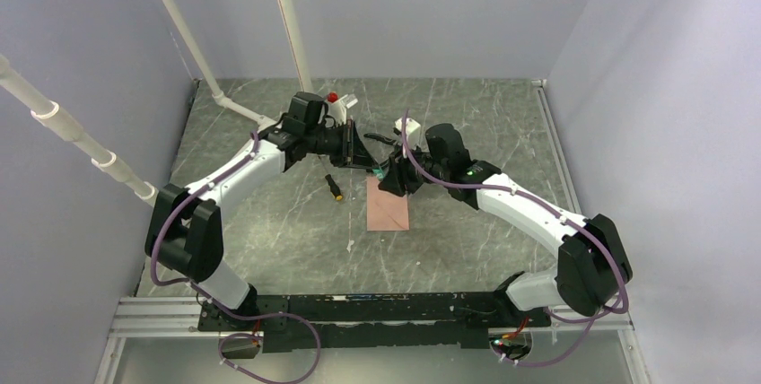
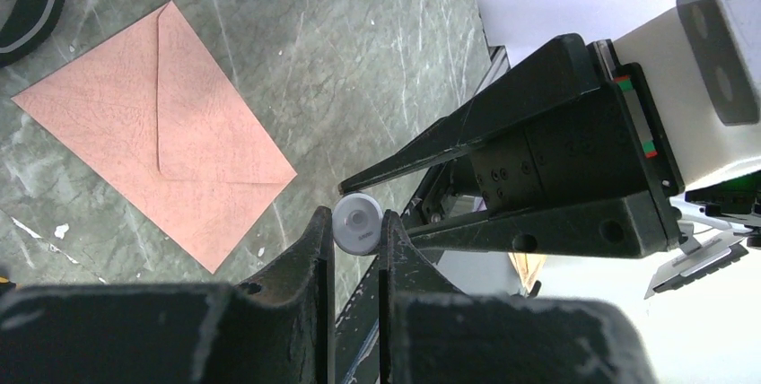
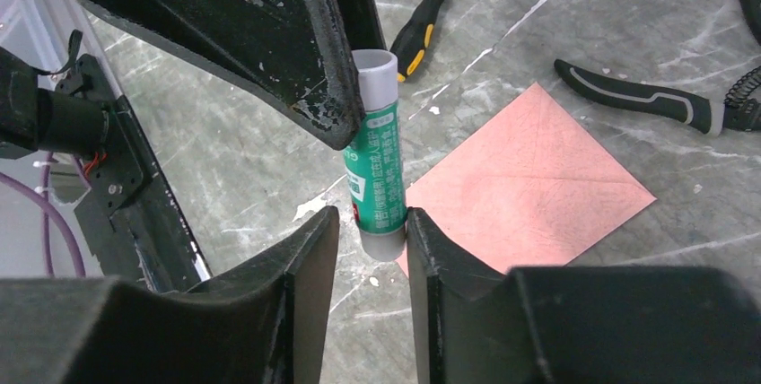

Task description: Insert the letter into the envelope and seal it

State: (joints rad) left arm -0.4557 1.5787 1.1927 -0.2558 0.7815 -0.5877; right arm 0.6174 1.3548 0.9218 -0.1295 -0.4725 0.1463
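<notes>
The left gripper point(image 2: 357, 227) is pinched tight on the white cap point(image 2: 357, 239) of a green glue stick point(image 3: 377, 160). The right gripper point(image 3: 372, 222) has its fingers either side of the tube's grey base. One pad looks to be touching it and a thin sliver of gap shows at the other, so I cannot tell whether that hold has bitten yet. The two claws meet nose to nose in the air, just above the far end of the envelope point(image 1: 388, 205).

The envelope lies flat on the table point(image 3: 269, 160) with its pointed flap folded down on the body. The letter is nowhere I can see; it may be inside, but I can't say.

The weak spot is that right-hand hold. If the cap gets pulled while the base is only half caught, the tube could go with the cap, or drop and land on the envelope. The fingers are packed close, so a small sideways slip could knock one claw into the other. The flap lying shut will also need lifting before any glue reaches it, and the loose envelope may slide when prodded. A screwdriver point(image 3: 422, 30) lies close beside the envelope and pliers point(image 3: 646, 101) lie just beyond it, where a sliding envelope could catch.
</notes>
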